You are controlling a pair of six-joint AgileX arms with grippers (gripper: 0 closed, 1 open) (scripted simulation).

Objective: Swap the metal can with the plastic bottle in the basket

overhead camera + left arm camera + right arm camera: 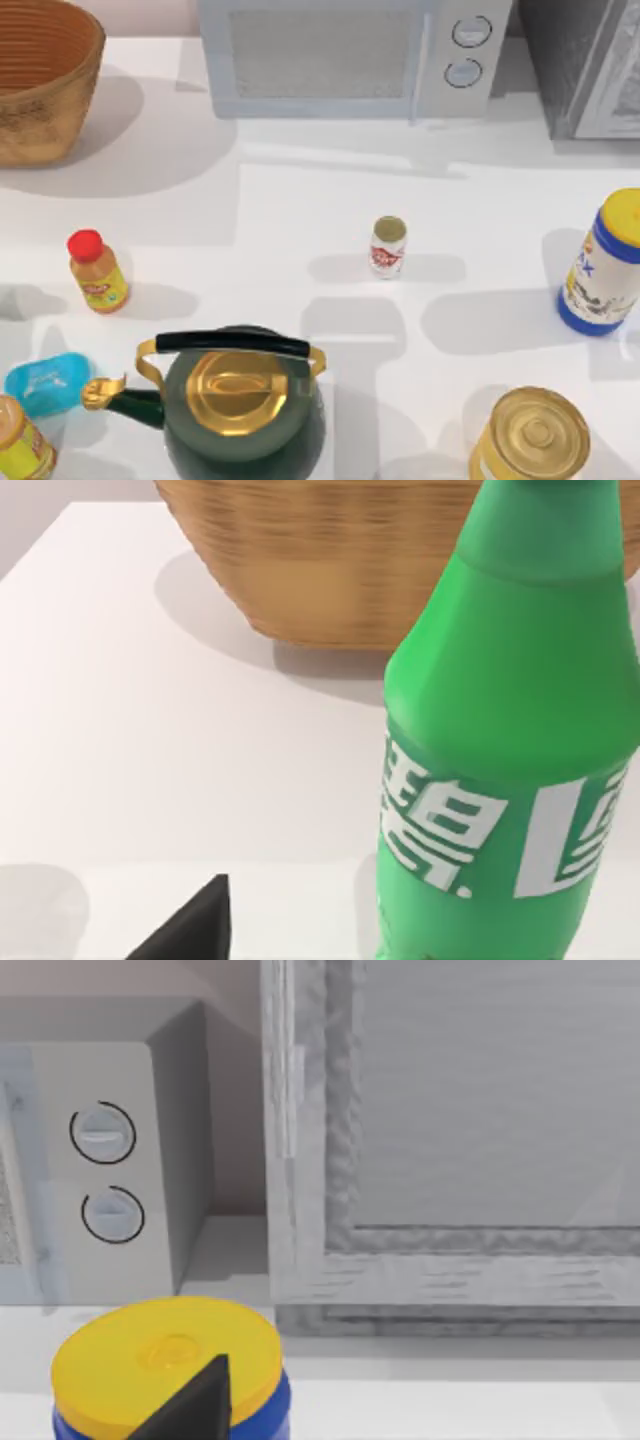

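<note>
- The basket [45, 80] sits at the table's far left corner, with bare table to its right up to the microwave [355, 55].
- A green bottle [510, 750] stands just in front of the basket in the left wrist view.
- The can [388, 246] stands alone mid-table, open on every side.
- The near edge is crowded: kettle [240, 405], yellow bottle [97, 271], gold-lidded tin [530, 437].
- A blue canister [605, 265] stands at the right edge.
</note>
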